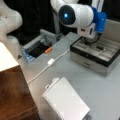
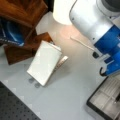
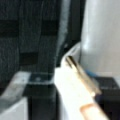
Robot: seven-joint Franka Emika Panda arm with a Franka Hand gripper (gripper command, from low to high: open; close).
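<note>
**Arm poised over the compartment tray**

While the arm's white and blue wrist fills the upper right of both front views, the gripper itself shows only as a dark shape above the grey compartment tray at the right of a front view; whether its jaws are spread or closed, I cannot tell. That tray has a dark rim and pale dividers, and small dark pieces lie in its slots well below the gripper. In a front view the same tray appears only as a corner at the lower right, with the gripper hidden behind the blue wrist housing.

Only a front view shows the white cable with its inline block running diagonally across the grey table, the orange item beside the open dark bin at upper left, and the white ribbed box at the bottom. In a front view that box lies tilted at centre left, near the wooden shelf in the upper left corner.

The wrist view is close and blurred: a pale slanted object with an orange end crosses the lower middle, against dark panels.
</note>
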